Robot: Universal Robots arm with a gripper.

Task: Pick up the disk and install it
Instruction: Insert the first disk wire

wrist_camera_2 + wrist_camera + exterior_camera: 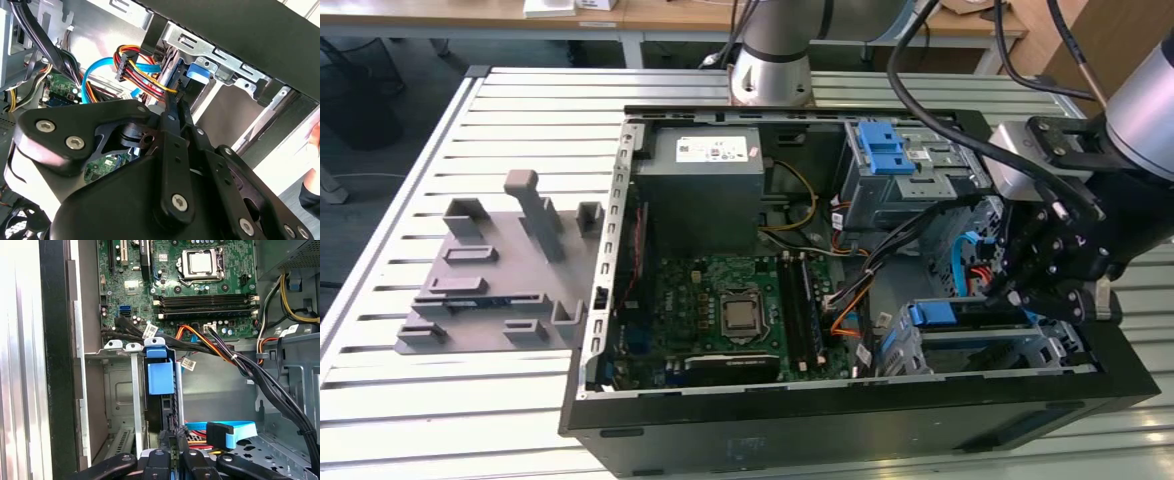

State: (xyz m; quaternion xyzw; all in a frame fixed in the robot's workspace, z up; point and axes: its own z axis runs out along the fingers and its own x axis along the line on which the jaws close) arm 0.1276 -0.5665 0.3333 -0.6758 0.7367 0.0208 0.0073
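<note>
In the exterior view, the black gripper (1041, 290) hangs over the open computer case (854, 440), by the disk (961, 315) standing in its bay. A grey holder (494, 270) sits well apart on the table (400, 400). In the second wrist view, the fingers (172, 107) look narrow. In the first wrist view, the disk's blue tab (160, 377) faces the green board (200, 285).

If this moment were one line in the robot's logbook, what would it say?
gripper: inside open computer case, at drive bay | disk: upright in bay slot, blue carrier tab showing | fingers: closed together at disk's edge
</note>
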